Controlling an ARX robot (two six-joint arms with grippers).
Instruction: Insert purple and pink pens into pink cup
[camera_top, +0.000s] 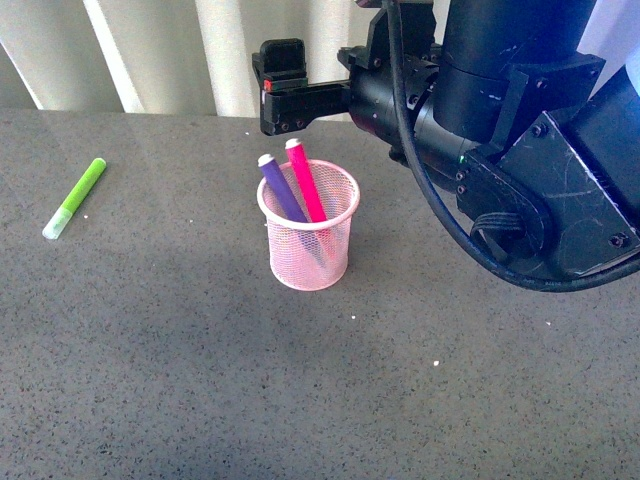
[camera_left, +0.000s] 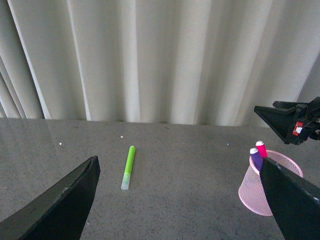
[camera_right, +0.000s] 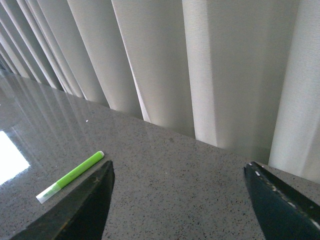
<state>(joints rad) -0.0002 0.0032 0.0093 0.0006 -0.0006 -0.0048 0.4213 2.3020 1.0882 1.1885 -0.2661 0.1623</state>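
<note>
- Front view: the purple pen (camera_top: 281, 189) and the pink pen (camera_top: 306, 181) both stand in the cup (camera_top: 310, 240), leaning side by side against its far-left rim, caps down and barrel ends poking above it. The cup sits upright mid-table (camera_top: 150, 370). By my reckoning the task is done.
- Front view: my right gripper (camera_top: 268, 88) hangs above and just behind the cup, arm stretched leftward across the scene and held level, carrying nothing. A green marker (camera_top: 74, 199) lies well apart to the left.
- Handling, as I judge it: the pens are light, stiff and smooth, best pinched mid-barrel, not by the clear cap, which may pull off. The mesh cup looks light and tippy; a nudge on a pen top could rock it.
- Left wrist view: my left fingers (camera_left: 60, 205) are spread wide and empty, high over the table, well short of the cup (camera_left: 263, 192). The two pens show inside it, with the right gripper (camera_left: 285, 122) above. The green marker (camera_left: 128, 167) lies between my fingers, farther off.
- Right wrist view: my right fingers (camera_right: 75, 210) are wide apart with nothing between them, aimed at the curtain (camera_right: 200, 65); the green marker (camera_right: 70, 176) lies beyond. Cup and pens are out of this view.
</note>
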